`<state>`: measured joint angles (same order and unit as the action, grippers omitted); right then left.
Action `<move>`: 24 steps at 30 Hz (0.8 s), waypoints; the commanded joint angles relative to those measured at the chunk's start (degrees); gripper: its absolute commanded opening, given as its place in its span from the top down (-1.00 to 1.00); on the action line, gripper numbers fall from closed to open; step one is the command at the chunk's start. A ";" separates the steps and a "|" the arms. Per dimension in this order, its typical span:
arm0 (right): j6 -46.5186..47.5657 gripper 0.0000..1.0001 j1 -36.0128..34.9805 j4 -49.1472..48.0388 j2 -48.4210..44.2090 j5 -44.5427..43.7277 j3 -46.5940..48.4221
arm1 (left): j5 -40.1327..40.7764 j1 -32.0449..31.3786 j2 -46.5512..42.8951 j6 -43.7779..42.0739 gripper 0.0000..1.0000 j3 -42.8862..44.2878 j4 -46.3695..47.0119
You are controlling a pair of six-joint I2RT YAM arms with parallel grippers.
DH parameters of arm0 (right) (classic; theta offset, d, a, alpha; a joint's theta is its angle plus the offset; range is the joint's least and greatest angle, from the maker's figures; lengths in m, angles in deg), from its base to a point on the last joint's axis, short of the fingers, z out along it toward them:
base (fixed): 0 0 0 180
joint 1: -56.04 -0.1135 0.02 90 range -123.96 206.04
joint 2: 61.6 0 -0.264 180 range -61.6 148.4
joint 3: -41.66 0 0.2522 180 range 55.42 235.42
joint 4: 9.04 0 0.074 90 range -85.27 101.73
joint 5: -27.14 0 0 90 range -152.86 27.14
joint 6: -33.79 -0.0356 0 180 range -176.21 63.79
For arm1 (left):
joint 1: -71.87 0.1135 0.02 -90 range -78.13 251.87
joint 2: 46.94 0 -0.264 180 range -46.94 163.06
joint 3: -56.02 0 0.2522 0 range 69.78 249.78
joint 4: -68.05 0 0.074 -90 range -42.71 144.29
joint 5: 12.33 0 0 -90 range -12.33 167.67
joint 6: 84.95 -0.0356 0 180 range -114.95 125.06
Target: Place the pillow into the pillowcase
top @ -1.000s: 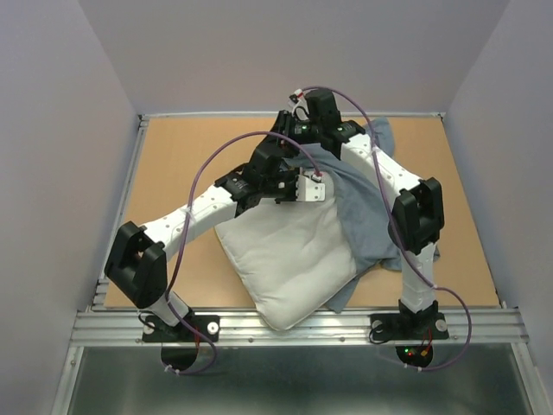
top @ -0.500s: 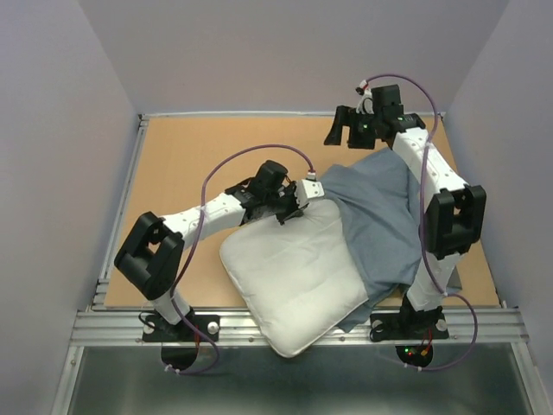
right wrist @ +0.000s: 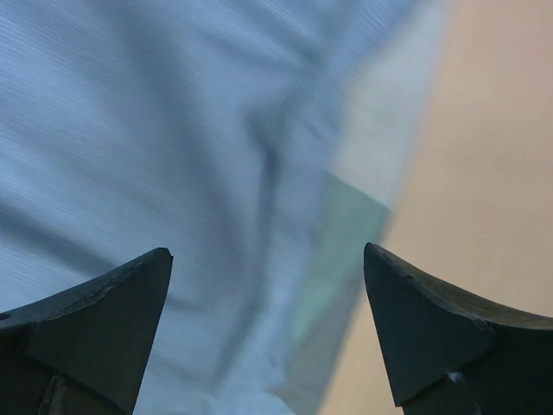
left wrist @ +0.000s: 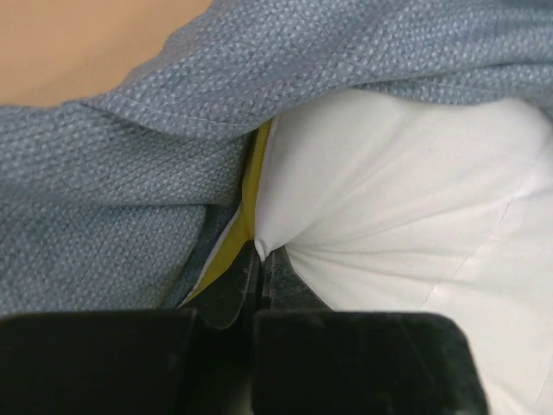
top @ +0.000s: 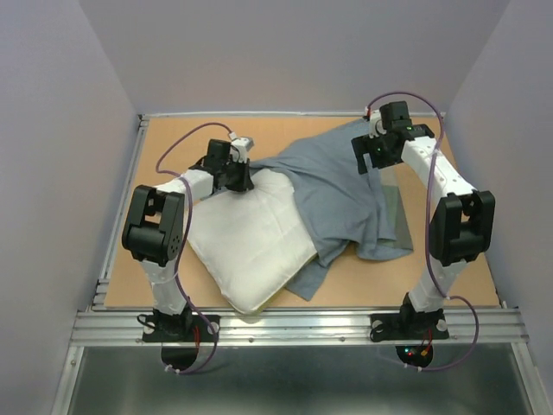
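**Top view, with wrist details.** The pillow (top: 246,246) lies on the left half of the bench (top: 173,143), and its near corner comes close to the bench's near edge. The pillowcase (top: 341,194) is draped over the pillow's far right side and spreads away to the right.

**Left jaws:** clamped on the pillow's far corner beside the yellow band (left wrist: 251,173), with case cloth lying against the pinch.

**Right jaws:** wide apart and holding nothing, above the case's far right part, where a green block (right wrist: 341,233) shows at its edge.

**Risks for your next move:**
- The pinch takes only a small fold, so a hard pull may slip it free.
- The case mouth cannot be made out. With the case unheld, pushing the pillow would likely bunch the cloth rather than enter it.

**Room:** you have bare bench at the far left and along the right edge. The side walls stand near both elbows, so wide outward swings are cramped.
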<state>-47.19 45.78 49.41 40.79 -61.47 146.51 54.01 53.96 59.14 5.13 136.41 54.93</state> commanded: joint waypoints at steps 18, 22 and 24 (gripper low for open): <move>2.58 -0.40 8.51 6.55 -0.08 22.60 10.61 | -9.71 -13.22 -3.15 14.97 -0.04 6.42 11.83; 4.78 -0.48 4.03 3.93 -2.81 18.05 4.80 | -7.54 -12.23 -6.85 10.03 -0.12 5.35 6.67; 5.48 -0.41 0.69 1.47 -2.99 12.70 2.96 | -7.02 -12.15 -7.03 6.26 -0.11 4.91 3.68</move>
<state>-44.16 52.12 54.72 40.97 -44.16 152.10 50.95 40.45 56.98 15.19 141.81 61.34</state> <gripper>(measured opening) 0.723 0.556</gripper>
